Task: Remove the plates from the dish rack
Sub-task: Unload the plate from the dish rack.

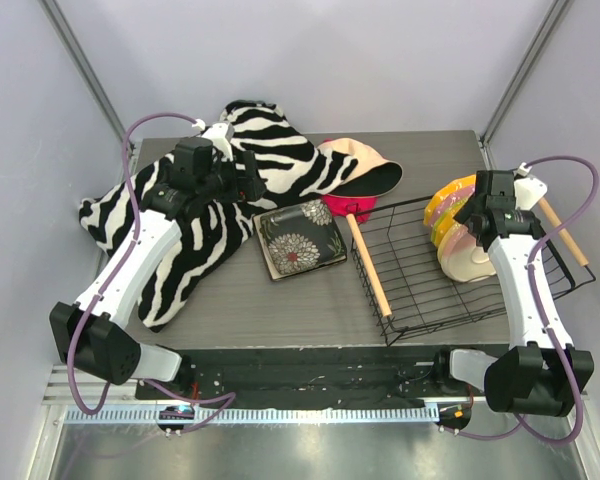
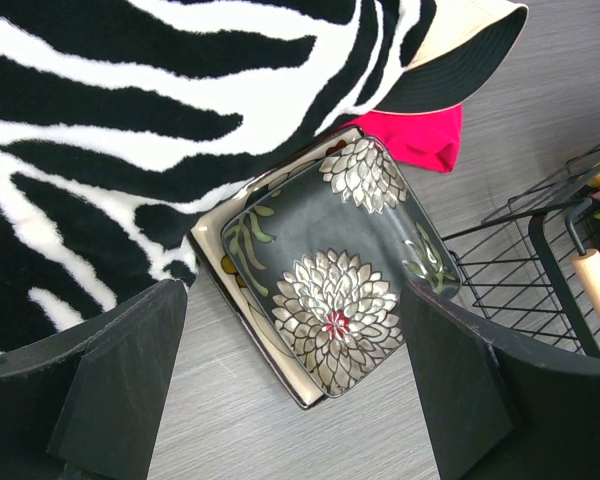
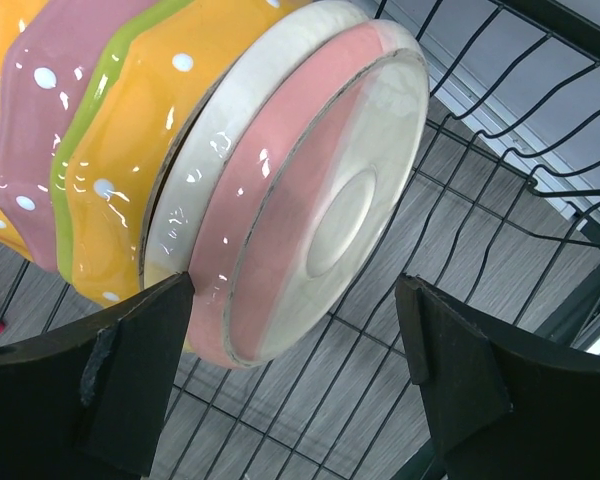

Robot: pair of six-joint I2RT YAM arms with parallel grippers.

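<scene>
The black wire dish rack point(image 1: 405, 205) sits on the right of the table with several plates standing on edge at its far end. Nearest is a round pink-cream plate point(image 3: 310, 200), behind it an orange dotted plate point(image 3: 130, 150) and a yellow-green one point(image 3: 95, 110). My right gripper point(image 3: 295, 370) is open over the rack floor, its fingers either side of the pink-cream plate's lower rim. A dark square plate with a big flower point(image 2: 335, 270) lies on a cream square plate point(image 2: 230, 285) on the table left of the rack. My left gripper point(image 2: 295, 400) hangs open above them, holding nothing.
A zebra-striped cloth point(image 1: 180, 230) covers the back left and overlaps the square plates' far corner. A peach hat point(image 1: 365, 165) and a red item point(image 1: 348, 207) lie behind them. The rack's wooden handles point(image 1: 368, 265) run along its left and right sides. Walls close in all round.
</scene>
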